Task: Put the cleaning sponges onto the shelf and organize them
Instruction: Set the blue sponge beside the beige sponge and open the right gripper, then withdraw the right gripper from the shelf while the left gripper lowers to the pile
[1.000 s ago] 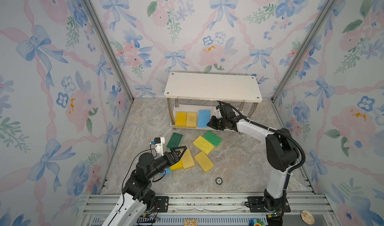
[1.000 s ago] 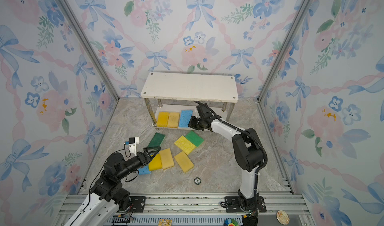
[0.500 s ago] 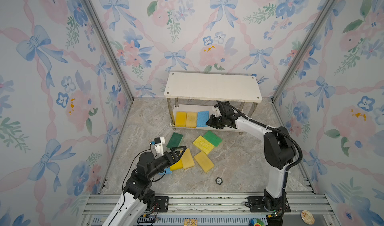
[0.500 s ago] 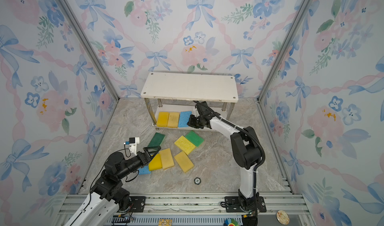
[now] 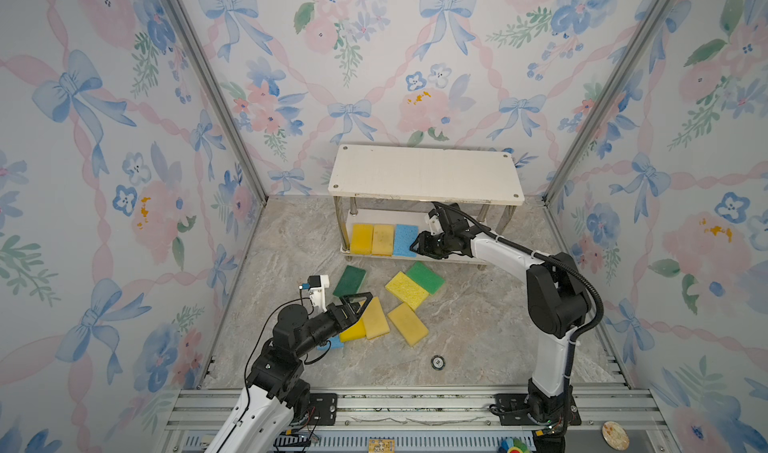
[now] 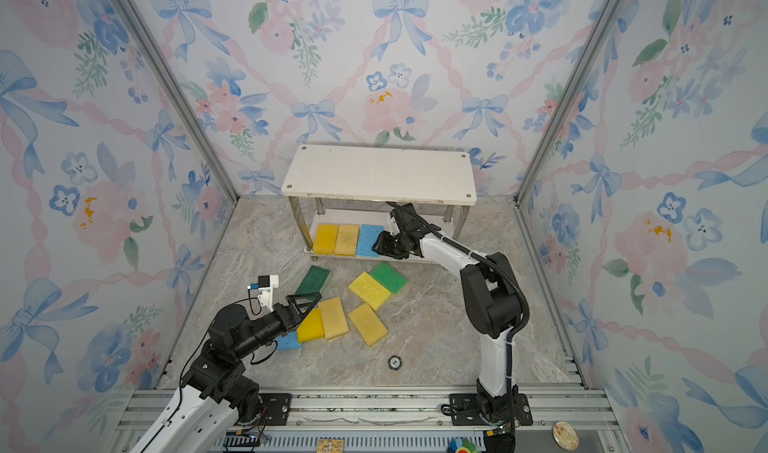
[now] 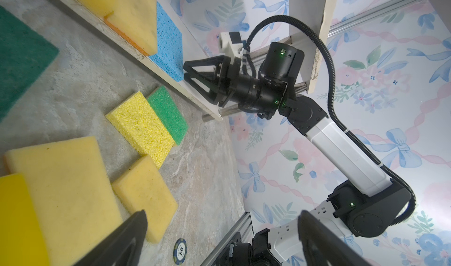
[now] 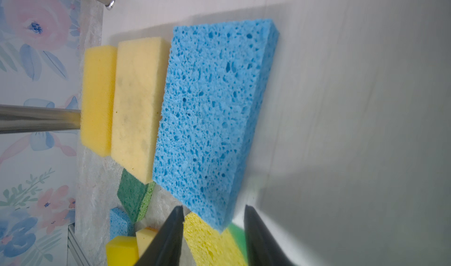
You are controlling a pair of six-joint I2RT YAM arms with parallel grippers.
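The shelf [image 5: 426,172] stands at the back, with a white top board over a lower board [image 8: 341,106]. On the lower board a yellow sponge [image 5: 361,239], a pale tan sponge [image 5: 383,239] and a blue sponge [image 5: 405,239] lie side by side. My right gripper [image 5: 417,247] is open at the blue sponge's [image 8: 210,111] front corner, which juts between the parted jaws [image 8: 213,213]. My left gripper [image 5: 359,301] hangs open and empty above the floor sponges. These are dark green [image 5: 350,280], yellow-and-green [image 5: 406,291], tan [image 5: 376,318], yellow [image 5: 407,324], bright yellow [image 5: 352,332] and a half-hidden blue one [image 5: 332,343].
A small round black-and-white disc [image 5: 437,362] lies on the marble floor near the front. Chrome legs [image 5: 340,226] hold the boards at the corners. Flowered walls close in three sides, and a metal rail [image 5: 395,405] runs along the front.
My right gripper has opened at the blue sponge, which still lies on the lower board beside the tan one. The left arm has not moved.
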